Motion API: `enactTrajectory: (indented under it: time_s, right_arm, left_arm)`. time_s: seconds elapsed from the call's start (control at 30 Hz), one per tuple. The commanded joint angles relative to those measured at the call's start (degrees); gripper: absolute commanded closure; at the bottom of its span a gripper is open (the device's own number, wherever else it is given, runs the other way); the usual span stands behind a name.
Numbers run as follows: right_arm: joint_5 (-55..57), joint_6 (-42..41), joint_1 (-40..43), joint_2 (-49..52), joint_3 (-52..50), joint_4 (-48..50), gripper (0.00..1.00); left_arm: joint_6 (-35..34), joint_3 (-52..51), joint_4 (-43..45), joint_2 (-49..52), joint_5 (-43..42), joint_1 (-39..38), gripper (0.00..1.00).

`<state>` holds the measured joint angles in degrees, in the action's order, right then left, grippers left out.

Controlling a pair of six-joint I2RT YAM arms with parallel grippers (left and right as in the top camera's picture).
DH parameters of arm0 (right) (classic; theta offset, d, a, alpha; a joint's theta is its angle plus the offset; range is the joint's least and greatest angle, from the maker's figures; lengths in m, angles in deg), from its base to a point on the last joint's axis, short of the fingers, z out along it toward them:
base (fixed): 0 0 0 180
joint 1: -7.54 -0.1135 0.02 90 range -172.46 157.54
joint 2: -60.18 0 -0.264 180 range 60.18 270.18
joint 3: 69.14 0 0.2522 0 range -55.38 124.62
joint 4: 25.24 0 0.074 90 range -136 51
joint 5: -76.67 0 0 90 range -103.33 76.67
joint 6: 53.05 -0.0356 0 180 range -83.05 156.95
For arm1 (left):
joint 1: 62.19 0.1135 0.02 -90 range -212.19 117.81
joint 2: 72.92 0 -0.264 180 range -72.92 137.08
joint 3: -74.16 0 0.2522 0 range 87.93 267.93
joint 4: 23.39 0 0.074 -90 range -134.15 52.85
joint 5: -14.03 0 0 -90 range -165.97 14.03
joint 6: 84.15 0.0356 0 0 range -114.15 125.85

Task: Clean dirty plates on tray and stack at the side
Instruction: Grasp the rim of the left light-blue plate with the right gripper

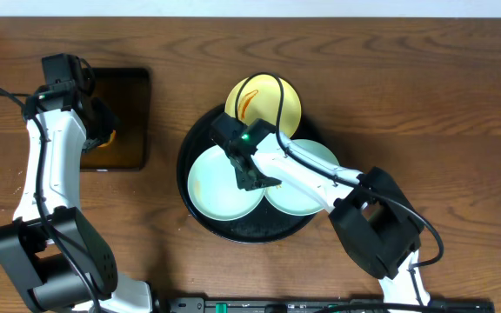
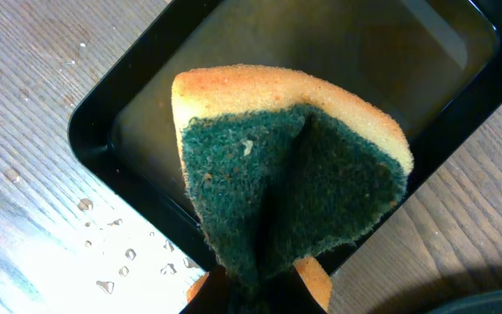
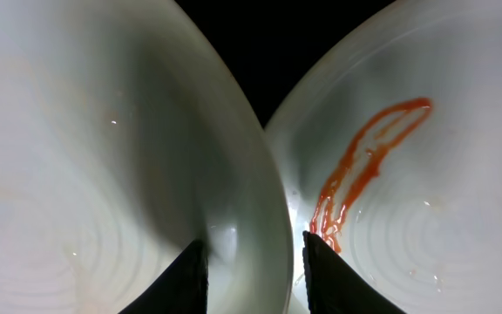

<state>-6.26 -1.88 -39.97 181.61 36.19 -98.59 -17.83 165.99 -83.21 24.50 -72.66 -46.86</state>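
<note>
A green-and-yellow sponge (image 2: 295, 192) is clamped by the left gripper (image 2: 258, 295). The right gripper (image 3: 255, 266) is closing where 2 pale plates overlap.

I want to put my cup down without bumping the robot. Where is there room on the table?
The biggest bare patch of table is to the right of the round tray, toward the far edge. A narrow strip lies between the round tray and the small tray. The round tray is crowded with three plates; the sponge hangs over the small tray.

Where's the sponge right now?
The sponge is pinched in the left gripper, over the small rectangular black tray on the table's left side in the overhead view.
</note>
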Motion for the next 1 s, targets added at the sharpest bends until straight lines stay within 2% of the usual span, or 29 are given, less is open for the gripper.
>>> enactTrajectory:
  time_s: [0.0,0.07,0.2,0.27,0.33,0.37,0.67,0.97]
  right_arm:
    - [-0.04,-0.98,-0.96,0.44,-0.98,0.24,0.66]
    - [-0.07,-0.98,-0.96,0.44,-0.98,0.26,0.67]
    - [-0.46,-0.96,-0.96,0.44,-0.98,0.72,0.74]
    - [-1.38,-0.9,-0.96,0.44,-0.98,1.11,0.83]
    - [-2.23,-0.59,-0.96,0.44,-0.98,1.53,0.96]
    - [-2.71,-0.24,-0.96,0.44,-0.98,1.64,0.98]
    - [-2.82,3.17,-0.7,-0.35,1.03,1.75,0.99]
    - [-4.46,14.71,-0.48,-1.16,3.58,6.21,0.99]
  left_arm:
    - [0.94,-0.94,-0.11,0.66,0.26,0.35,0.92]
    - [0.94,-0.94,-0.09,0.66,0.26,0.35,0.92]
    - [0.94,-0.94,-0.09,0.66,0.28,0.35,0.92]
    - [0.94,-0.94,-0.09,0.66,0.28,0.35,0.92]
    - [0.94,-0.94,-0.09,0.66,0.28,0.35,0.92]
    - [0.94,-0.94,-0.09,0.66,0.28,0.35,0.92]
    - [0.94,-0.94,-0.09,0.66,0.28,0.35,0.92]
    - [0.94,-0.94,-0.11,0.66,0.28,0.35,0.92]
